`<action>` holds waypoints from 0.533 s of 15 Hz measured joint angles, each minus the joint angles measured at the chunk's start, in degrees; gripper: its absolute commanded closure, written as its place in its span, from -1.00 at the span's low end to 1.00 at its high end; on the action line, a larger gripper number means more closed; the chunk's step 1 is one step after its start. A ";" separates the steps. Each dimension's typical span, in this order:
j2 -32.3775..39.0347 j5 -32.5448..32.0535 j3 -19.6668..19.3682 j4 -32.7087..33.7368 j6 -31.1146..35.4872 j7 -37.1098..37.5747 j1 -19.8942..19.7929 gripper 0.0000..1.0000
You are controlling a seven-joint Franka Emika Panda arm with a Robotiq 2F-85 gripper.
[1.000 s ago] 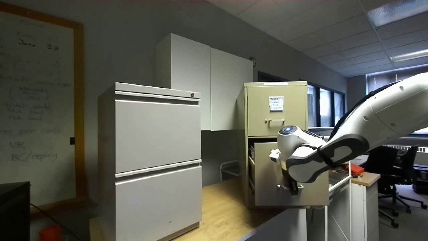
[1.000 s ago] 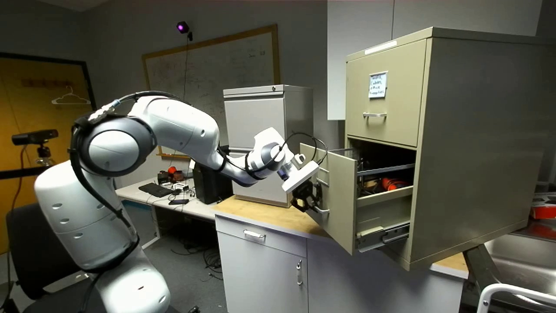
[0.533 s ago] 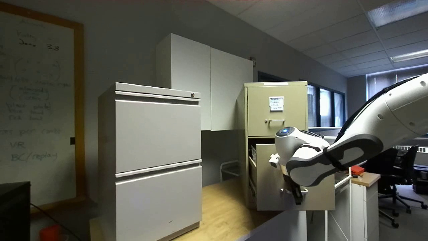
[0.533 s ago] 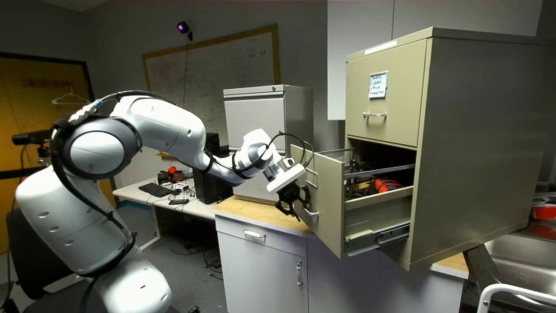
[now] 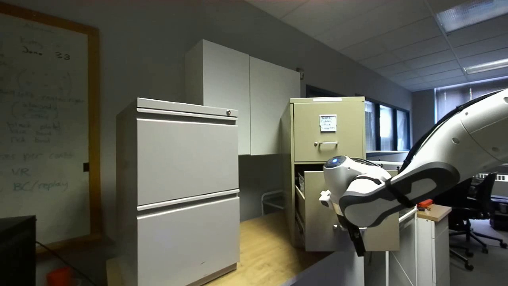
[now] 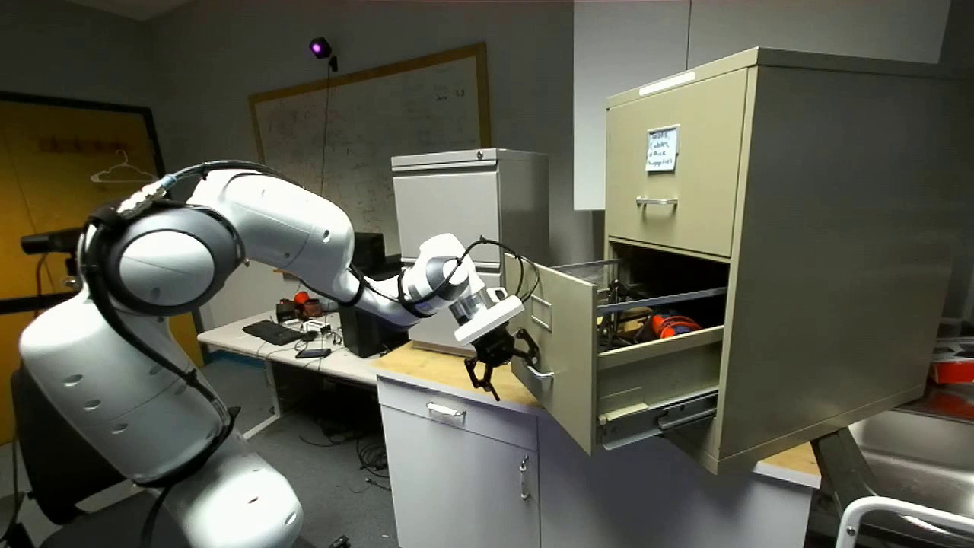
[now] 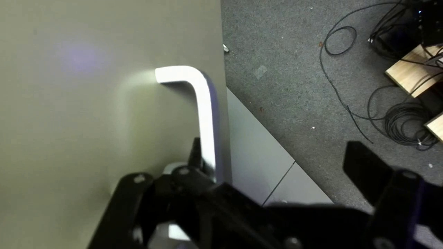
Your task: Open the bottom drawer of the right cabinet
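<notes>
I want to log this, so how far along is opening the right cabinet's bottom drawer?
Done: the bottom drawer of the right cabinet stands well open, its slide rail and an orange item showing.
In hand: the gripper is open, one finger apparently hooked behind the drawer's handle.
Left: probably just backing that finger off; I can't tell if the drawer slides farther.

Office or lab room.
Whiteboard (image 5: 43, 139), written on; tan filing cabinet (image 6: 829, 266); desk (image 6: 224, 332); wheeled chairs (image 5: 484, 195); robot arm (image 6: 274, 213); ceiling lights (image 5: 487, 66).
</notes>
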 measured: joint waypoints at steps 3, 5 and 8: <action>0.00 -0.01 0.00 0.00 0.13 0.61 0.00 -1.00; 0.00 -0.03 0.00 -0.01 0.28 1.32 0.01 -1.00; -0.02 -0.22 0.01 -0.15 0.96 3.67 0.02 -1.00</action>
